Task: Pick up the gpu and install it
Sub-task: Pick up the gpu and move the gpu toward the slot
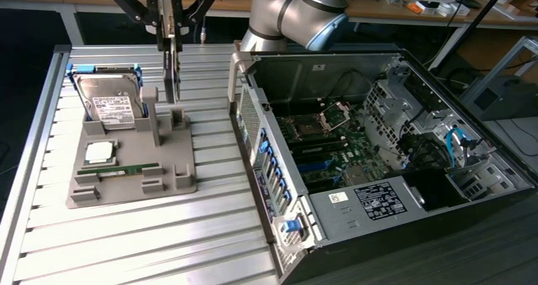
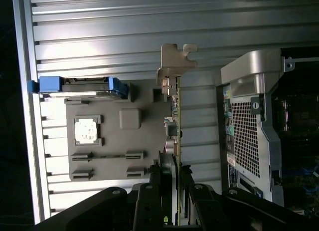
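Note:
My gripper (image 1: pixel 171 28) is shut on the gpu (image 1: pixel 174 70), a thin dark card seen edge-on that hangs straight down from the fingers. Its lower end sits just above the slotted post of the grey parts holder (image 1: pixel 168 171) at the exterior view's left. In the wrist view the gpu (image 2: pixel 175 109) runs as a narrow blade out from between my gripper (image 2: pixel 173 175) fingers, with its pale metal bracket at the far end. The open computer case (image 1: pixel 378 146) lies at the exterior view's right, its motherboard (image 1: pixel 324 149) exposed.
On the grey holder (image 2: pixel 114 151) stand a silver hard drive (image 1: pixel 109 102) in blue rails, a processor chip (image 1: pixel 99 151) and a green memory stick (image 1: pixel 118 169). The case's perforated rear wall (image 2: pixel 246 131) rises close beside the holder. A ribbed metal table (image 1: pixel 126 247) carries everything.

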You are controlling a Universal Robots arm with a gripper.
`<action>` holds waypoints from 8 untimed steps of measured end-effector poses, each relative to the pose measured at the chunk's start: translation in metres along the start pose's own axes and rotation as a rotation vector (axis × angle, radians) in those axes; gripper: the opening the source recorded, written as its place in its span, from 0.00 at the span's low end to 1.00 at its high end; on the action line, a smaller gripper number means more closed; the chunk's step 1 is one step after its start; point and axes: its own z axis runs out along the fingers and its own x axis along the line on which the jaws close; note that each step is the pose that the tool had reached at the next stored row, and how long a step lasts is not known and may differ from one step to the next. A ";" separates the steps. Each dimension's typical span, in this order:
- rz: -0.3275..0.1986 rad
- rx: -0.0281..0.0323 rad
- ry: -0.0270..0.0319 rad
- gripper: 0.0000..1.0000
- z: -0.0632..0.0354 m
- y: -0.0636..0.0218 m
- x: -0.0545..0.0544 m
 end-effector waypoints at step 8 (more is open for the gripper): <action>0.000 0.0000 -0.0001 0.27 -0.0057 0.0002 0.000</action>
